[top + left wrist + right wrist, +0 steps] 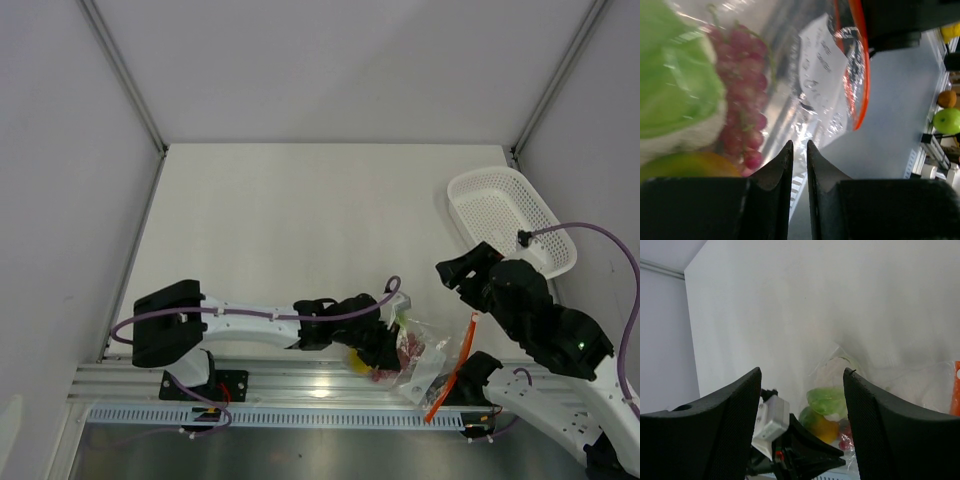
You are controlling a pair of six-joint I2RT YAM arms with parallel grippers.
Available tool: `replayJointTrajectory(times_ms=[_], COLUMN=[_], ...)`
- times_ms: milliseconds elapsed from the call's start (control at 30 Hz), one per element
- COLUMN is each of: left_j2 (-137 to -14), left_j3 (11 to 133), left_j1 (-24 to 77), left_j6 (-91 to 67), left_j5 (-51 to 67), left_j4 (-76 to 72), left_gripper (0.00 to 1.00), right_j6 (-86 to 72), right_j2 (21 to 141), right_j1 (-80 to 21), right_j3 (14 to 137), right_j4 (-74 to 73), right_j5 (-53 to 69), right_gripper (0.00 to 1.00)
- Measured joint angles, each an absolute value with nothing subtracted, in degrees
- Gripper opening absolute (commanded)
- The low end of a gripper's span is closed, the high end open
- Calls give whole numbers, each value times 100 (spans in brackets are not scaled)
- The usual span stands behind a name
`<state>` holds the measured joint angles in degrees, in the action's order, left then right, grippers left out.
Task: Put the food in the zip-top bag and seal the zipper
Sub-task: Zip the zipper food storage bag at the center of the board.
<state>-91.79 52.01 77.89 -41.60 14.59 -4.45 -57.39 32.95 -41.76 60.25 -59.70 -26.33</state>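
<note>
The zip-top bag (428, 368) lies crumpled at the table's near edge, between the arms. It holds the food: a dark red grape bunch (742, 100), a green piece (675, 85), a whitish piece (685, 140) and a yellow-orange fruit (690, 165). The orange-red zipper (447, 383) runs along the bag's right side and shows in the left wrist view (860, 65). My left gripper (385, 352) is at the bag's left edge. Its jaws are almost closed, holding nothing. My right gripper (462, 268) is partly open and empty, above and behind the bag (860, 370).
A white mesh basket (510, 220) stands at the far right. An aluminium rail (300, 385) runs along the near edge, partly under the bag. Grey walls close the table on the left, back and right.
</note>
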Motion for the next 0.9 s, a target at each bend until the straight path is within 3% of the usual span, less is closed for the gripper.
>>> replayJointTrajectory(times_ms=[900], left_j2=[-9330], left_j3=[5129], left_j1=[5787], left_j6=[-3142], left_j5=[1682], left_j4=[495], left_gripper=[15], right_j6=[-5588], right_j2=[3789], right_j1=[-4145], right_j3=[5459], right_j4=[-5651], right_j5=[-2248], right_gripper=[69])
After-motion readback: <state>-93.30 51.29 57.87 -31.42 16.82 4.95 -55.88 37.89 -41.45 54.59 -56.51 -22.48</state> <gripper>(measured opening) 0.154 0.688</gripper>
